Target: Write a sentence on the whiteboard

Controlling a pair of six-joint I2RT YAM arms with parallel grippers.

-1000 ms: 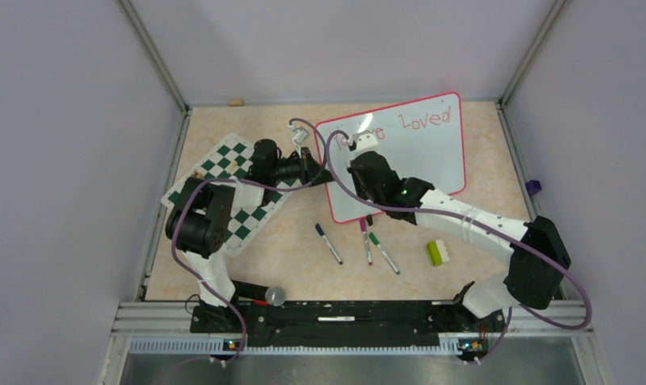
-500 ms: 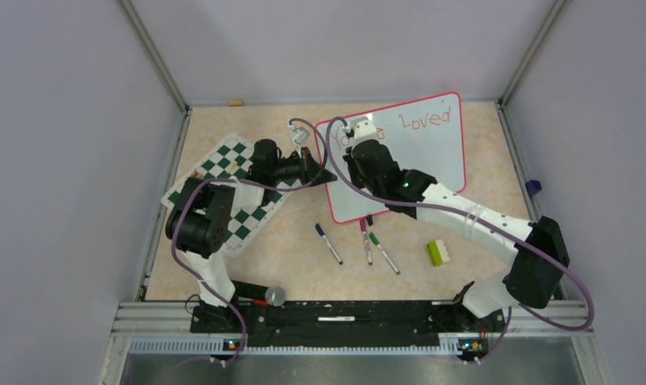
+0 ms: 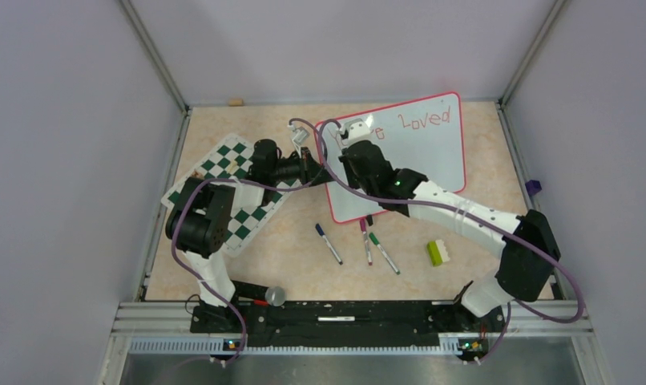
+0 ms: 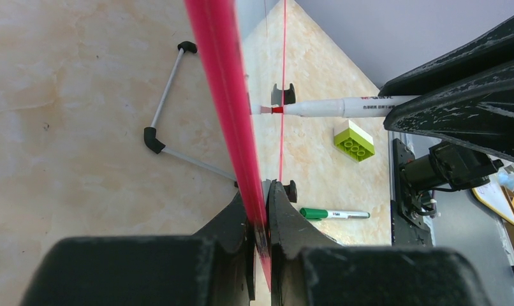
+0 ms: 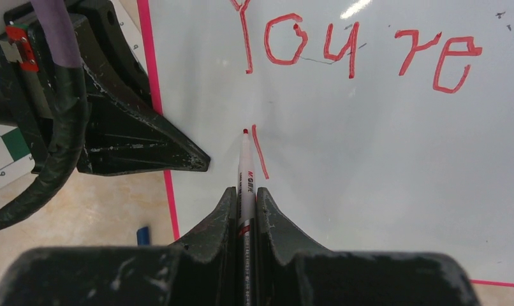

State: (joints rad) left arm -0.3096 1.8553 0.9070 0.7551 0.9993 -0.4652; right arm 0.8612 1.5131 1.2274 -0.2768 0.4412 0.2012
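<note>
Both grippers are closed tight — the left gripper (image 4: 260,196) pinches the nine o'clock edge of the whiteboard (image 3: 429,160), set toward one o'clock on the table (image 3: 256,269); the right gripper (image 5: 245,197) holds a red marker (image 5: 245,164), tip beside a short red stroke (image 5: 261,153).

Whiteboard (image 3: 420,156): glossy white, framed in red-pink, lettered in red.
Red marker (image 5: 245,169): white barrel, red tip.
Chess mat (image 3: 228,164): checkered green and white.
Tabletop (image 3: 288,257): mottled beige.
Toy brick (image 3: 438,253): lime green and white.
Loose markers: blue-capped marker (image 3: 329,243), magenta-capped marker (image 3: 365,241), green-capped marker (image 3: 384,253).
Left gripper (image 4: 261,194) and right gripper (image 5: 245,191): finished in black.
Cable (image 5: 53,32): sheathed in purple.
</note>
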